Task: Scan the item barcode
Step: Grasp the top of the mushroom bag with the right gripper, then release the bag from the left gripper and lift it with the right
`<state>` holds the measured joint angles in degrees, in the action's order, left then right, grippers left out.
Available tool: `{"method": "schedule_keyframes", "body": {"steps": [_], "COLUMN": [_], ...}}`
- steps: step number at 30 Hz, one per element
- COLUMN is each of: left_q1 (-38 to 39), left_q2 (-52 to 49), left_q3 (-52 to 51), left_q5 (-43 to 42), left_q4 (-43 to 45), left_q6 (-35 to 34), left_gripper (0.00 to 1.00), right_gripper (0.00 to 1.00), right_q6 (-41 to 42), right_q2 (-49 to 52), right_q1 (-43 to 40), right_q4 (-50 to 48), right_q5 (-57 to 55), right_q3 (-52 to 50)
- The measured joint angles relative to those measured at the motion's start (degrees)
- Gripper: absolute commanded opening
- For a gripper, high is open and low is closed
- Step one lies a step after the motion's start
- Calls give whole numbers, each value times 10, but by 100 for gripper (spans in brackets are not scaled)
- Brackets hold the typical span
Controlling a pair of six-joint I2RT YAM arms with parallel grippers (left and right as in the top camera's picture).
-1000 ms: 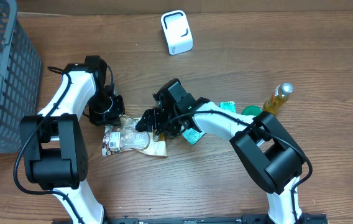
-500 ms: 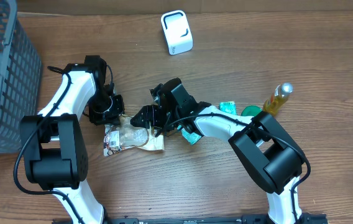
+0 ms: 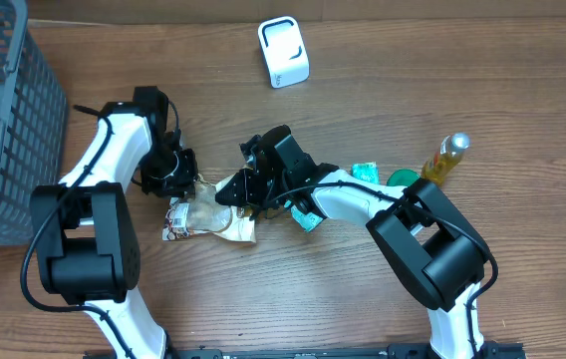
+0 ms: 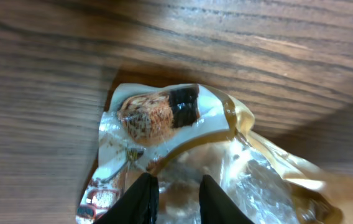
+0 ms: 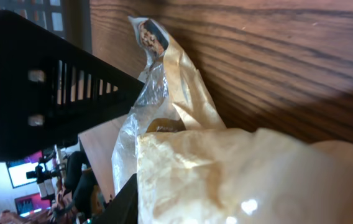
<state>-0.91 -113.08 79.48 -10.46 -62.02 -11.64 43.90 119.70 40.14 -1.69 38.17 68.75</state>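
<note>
Clear-plastic snack packet (image 3: pixel 203 217) just pinched by right claw (image 3: pixel 231 191), released by left claw (image 4: pixel 175 190), now slightly apart; lift to scanner (image 3: pixel 284 52) possible.

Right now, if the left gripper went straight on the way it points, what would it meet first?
The snack packet: it lies directly ahead of the left gripper, its film showing between the fingertips. Beyond it is only the wooden table. Depth is unclear, but contact looks close.
</note>
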Motion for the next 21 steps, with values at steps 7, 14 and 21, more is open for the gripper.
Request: {"method": "schedule_keyframes", "body": {"steps": [7,14,21], "left_q1": [-40,-79,-93], "left_q2": [0,0,0], "left_q3": [116,212,214], "left_q5": [-17,-20,22], "left_q4": [-59,-59,-50], "left_q6": [0,0,0], "left_gripper": [28,41,75], "right_gripper": [7,4,4], "right_q6": [-1,-7,-37], "right_q2": [0,1,-14], "right_q1": [-13,-75,-122], "right_q4": [-14,-66,-62], "right_q5": [63,219,352], "right_q3": [0,-1,-1]}}
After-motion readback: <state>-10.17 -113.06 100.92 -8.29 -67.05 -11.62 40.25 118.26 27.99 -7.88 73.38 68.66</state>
